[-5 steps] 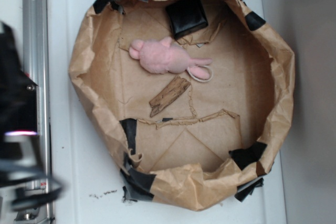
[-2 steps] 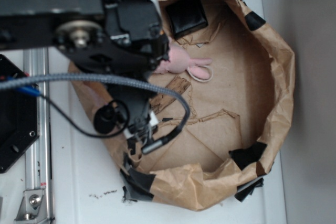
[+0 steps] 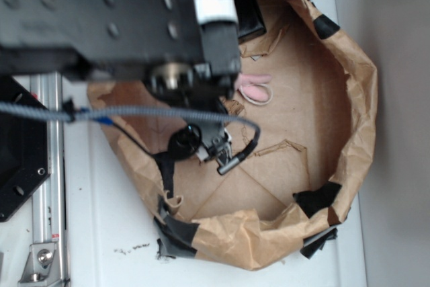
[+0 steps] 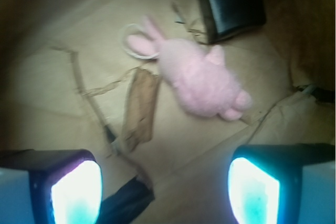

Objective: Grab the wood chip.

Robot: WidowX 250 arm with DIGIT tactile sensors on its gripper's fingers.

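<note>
The gripper (image 4: 165,184) hung with jaws spread wide and empty; the wood chip (image 4: 140,107) lay beyond them, just beside the pink plush rabbit (image 4: 202,81).

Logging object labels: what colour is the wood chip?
Brown with darker grain streaks; the wood chip shows best in the wrist view.

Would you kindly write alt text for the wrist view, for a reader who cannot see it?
An open gripper hovers above a brown paper floor, its two glowing fingertips at the bottom corners. Ahead lie the wood chip, a pink plush rabbit just right of it, and a black pouch beyond.
</note>
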